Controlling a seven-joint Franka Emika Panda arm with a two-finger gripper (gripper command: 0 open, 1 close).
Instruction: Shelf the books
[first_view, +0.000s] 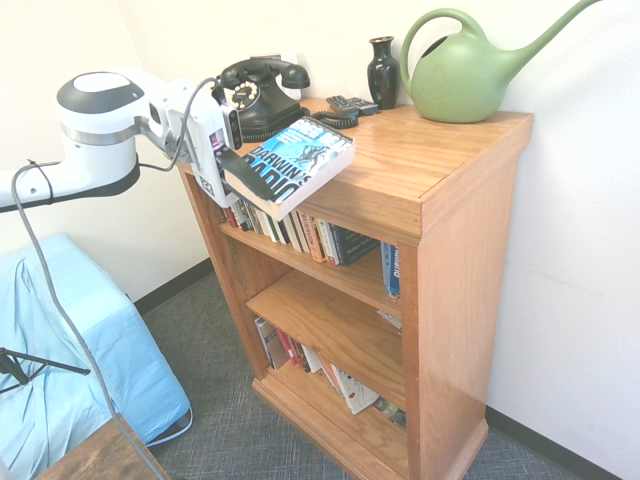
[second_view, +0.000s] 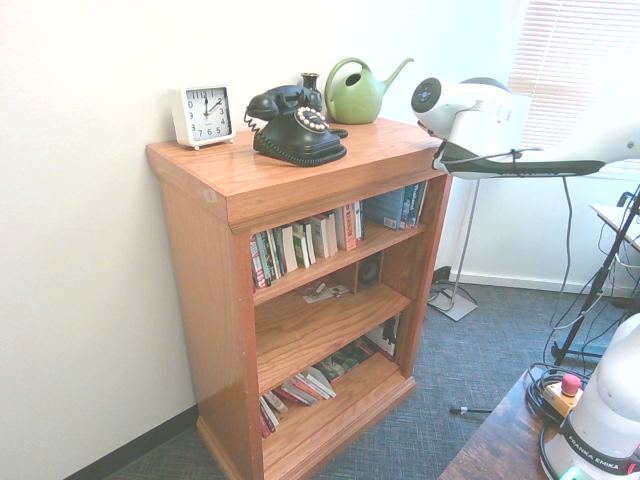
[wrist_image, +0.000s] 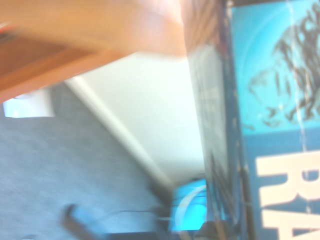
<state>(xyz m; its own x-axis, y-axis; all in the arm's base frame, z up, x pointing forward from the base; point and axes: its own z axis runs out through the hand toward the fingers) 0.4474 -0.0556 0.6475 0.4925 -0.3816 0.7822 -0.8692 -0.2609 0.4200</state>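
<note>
As seen from the first exterior view, near to far:

Item: blue cloth (first_view: 95, 345), draped at near left.

Item: tool (first_view: 240, 180), white, brought in from the left; its fingers are closed on the task's paperback.

Item: thick paperback (first_view: 300, 160), one, blue and black, lettered "DARWIN'S RADIO" in part. It is pinched by the tool and held tilted, cover upward, cream page edges exposed, at the front edge of the bookcase top. Whether the wood is touched cannot be told.

Item: bookcase (first_view: 462, 250), honey-coloured wood, three open tiers. In the upper tier, a row of mixed books (first_view: 310, 235) is held, some leaning. In the middle tier, a pale flat item (second_view: 322, 291) is seen from the second exterior view. In the bottom tier, slanted books (first_view: 350, 388) are kept.

On the bookcase top, toward the wall: rotary telephone (first_view: 262, 98), black, at left; remote control (first_view: 352, 104), dark; vase (first_view: 383, 73), black, slender, upright; watering can (first_view: 460, 78), green, at right. White square clock (second_view: 205, 116), placed beside the telephone, is shown by the second exterior view.
</note>
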